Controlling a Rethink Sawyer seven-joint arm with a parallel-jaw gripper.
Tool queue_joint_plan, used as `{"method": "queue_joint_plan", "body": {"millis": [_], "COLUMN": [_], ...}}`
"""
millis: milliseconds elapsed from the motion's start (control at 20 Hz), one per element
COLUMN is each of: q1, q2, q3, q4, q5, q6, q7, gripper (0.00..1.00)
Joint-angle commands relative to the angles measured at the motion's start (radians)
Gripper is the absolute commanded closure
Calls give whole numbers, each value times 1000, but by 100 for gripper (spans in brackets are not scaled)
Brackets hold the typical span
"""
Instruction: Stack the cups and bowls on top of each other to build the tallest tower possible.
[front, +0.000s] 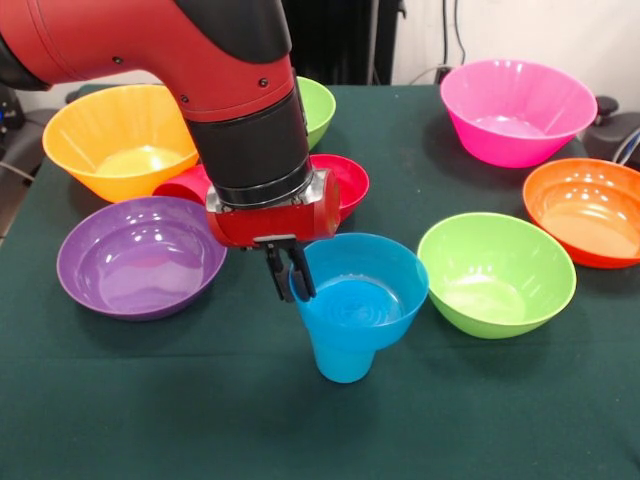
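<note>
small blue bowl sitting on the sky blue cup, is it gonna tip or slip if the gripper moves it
Probably tippy: the small blue bowl is wider than the sky-blue cup under it, so the pair looks top-heavy. Its glossy plastic may slip in the gripper, which pinches only the rim. It looks thin and light, so a gentle lift should do.

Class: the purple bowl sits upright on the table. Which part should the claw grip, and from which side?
Probably the rim of the purple bowl, from above. It stands open side up, and its thin wall suits a pinch with one finger inside and one outside. The body looks too wide to span.
</note>
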Motion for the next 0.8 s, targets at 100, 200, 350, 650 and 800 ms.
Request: {"method": "queue_joint_plan", "body": {"millis": [100, 200, 350, 650, 800], "q1": [2, -2, -9, -25, -25], "q2": [20, 20, 16, 4, 8], "q3": [13, 14, 9, 3, 9], "q4": [-47, -41, -20, 23, 13], "q5": [-75, -74, -74, -86, -86], "q6": [22, 23, 18, -12, -4], "q7": [-345, -346, -333, -317, -327], "gripper": [100, 100, 100, 100, 100]}}
